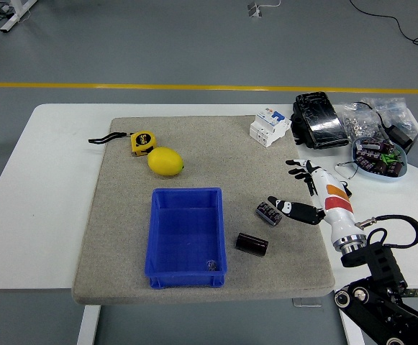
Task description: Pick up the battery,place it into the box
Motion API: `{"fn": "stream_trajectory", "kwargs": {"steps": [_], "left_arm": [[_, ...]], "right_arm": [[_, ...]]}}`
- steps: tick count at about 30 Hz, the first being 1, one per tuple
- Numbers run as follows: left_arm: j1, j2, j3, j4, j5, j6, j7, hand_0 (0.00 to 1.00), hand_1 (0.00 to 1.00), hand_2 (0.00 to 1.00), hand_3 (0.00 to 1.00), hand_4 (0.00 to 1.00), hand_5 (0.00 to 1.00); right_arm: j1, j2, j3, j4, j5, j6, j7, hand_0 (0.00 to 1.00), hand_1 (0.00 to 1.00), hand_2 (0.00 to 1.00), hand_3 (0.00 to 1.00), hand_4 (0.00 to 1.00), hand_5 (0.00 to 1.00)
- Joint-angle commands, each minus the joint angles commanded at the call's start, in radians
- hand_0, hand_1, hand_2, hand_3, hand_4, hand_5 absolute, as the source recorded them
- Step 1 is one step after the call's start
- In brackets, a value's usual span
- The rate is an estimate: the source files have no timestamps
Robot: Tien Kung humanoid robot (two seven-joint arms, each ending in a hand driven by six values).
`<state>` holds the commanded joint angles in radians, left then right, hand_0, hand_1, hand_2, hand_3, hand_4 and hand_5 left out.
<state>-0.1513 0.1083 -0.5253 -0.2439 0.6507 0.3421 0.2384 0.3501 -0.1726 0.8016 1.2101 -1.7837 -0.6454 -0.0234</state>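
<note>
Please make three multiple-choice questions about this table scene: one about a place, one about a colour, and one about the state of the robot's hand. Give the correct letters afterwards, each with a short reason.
1. Where does the lemon lie?
A. Inside the blue box
B. On the grey mat, beyond the blue box, beside the tape measure
C. In the bowl at the right

2. What colour is the box?
A. Blue
B. Red
C. White

3. What is the state of the right hand?
A. Closed around the lemon
B. Holding the tape measure
C. Fingers spread, holding nothing, thumb tip next to a battery

Answers:
1. B: the lemon rests on the mat between the tape measure and the box's far wall.
2. A: its walls and floor are plainly blue.
3. C: the fingers are spread, and the battery lies on the mat at the thumb tip; whether they touch is unclear.
</note>
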Motion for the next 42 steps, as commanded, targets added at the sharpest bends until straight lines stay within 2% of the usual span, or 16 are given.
{"fn": "stream_trajectory", "kwargs": {"steps": [6, 10, 17, 28, 34, 40, 41, 42], "left_arm": [[0.001, 0.001, 0.0, 0.0, -0.001, 0.0, 0.0, 0.574, 0.546, 0.591, 0.574, 0.634, 0.574], [0.001, 0.002, 0.0, 0.0, 0.0, 0.001, 0.0, 0.574, 0.546, 0.591, 0.574, 0.634, 0.574], [0.0, 0.004, -0.007, 0.001, 0.011, 0.001, 0.004, 0.564, 0.537, 0.587, 0.572, 0.635, 0.576], [0.0, 0.004, -0.006, 0.001, 0.008, 0.003, 0.002, 0.558, 0.534, 0.586, 0.573, 0.634, 0.575], [0.0, 0.003, -0.007, 0.001, 0.011, 0.003, 0.004, 0.557, 0.535, 0.587, 0.573, 0.635, 0.574], [0.002, 0.002, -0.01, 0.0, 0.016, 0.003, 0.006, 0.558, 0.54, 0.586, 0.573, 0.634, 0.574], [0.003, 0.002, -0.01, 0.0, 0.016, 0.003, 0.006, 0.558, 0.537, 0.587, 0.573, 0.634, 0.572], [0.004, 0.002, -0.011, 0.0, 0.017, 0.003, 0.006, 0.558, 0.537, 0.587, 0.573, 0.634, 0.572]], "right_arm": [[0.031, -0.001, -0.038, -0.021, -0.028, 0.001, -0.015, 0.452, 0.497, 0.506, 0.591, 0.998, 0.32], [0.047, -0.003, -0.065, -0.041, -0.03, 0.019, -0.017, 0.452, 0.497, 0.506, 0.591, 0.998, 0.32], [0.089, -0.003, -0.143, -0.106, -0.047, 0.053, -0.001, 0.459, 0.495, 0.506, 0.587, 0.998, 0.33], [0.143, 0.007, -0.227, -0.196, -0.062, 0.069, 0.008, 0.456, 0.488, 0.503, 0.583, 0.998, 0.328], [0.156, 0.013, -0.252, -0.233, -0.053, 0.061, 0.018, 0.453, 0.488, 0.497, 0.581, 0.998, 0.328], [0.173, 0.014, -0.281, -0.271, -0.051, 0.015, 0.033, 0.446, 0.476, 0.48, 0.562, 0.998, 0.313], [0.175, 0.015, -0.284, -0.275, -0.048, 0.01, 0.035, 0.429, 0.446, 0.458, 0.526, 0.94, 0.28], [0.177, 0.016, -0.286, -0.28, -0.046, 0.006, 0.037, 0.429, 0.446, 0.458, 0.526, 0.94, 0.28]]}}
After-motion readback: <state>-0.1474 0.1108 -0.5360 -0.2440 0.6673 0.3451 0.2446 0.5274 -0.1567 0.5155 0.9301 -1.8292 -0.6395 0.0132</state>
